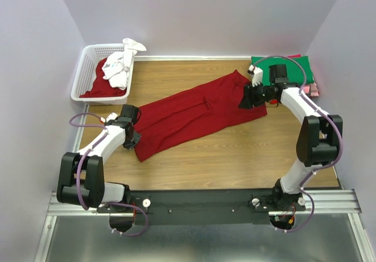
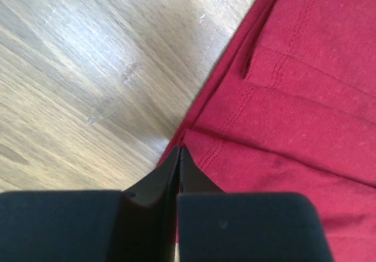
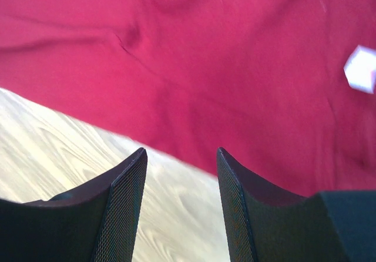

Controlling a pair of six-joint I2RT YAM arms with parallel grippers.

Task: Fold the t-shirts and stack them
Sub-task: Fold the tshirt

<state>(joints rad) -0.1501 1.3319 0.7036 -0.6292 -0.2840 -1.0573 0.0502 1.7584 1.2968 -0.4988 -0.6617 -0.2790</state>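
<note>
Lifting of the dark red t-shirt (image 1: 194, 112), pinched at its hem by the left gripper (image 2: 179, 152), is best delayed until the parted right gripper (image 3: 181, 151) is clamped on it.

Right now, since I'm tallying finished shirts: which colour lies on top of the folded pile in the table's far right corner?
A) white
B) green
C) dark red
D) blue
B: the green t-shirt lies uppermost on that pile, with a pink edge showing beneath it. The dark red t-shirt lies folded into a long strip apart from it.
</note>
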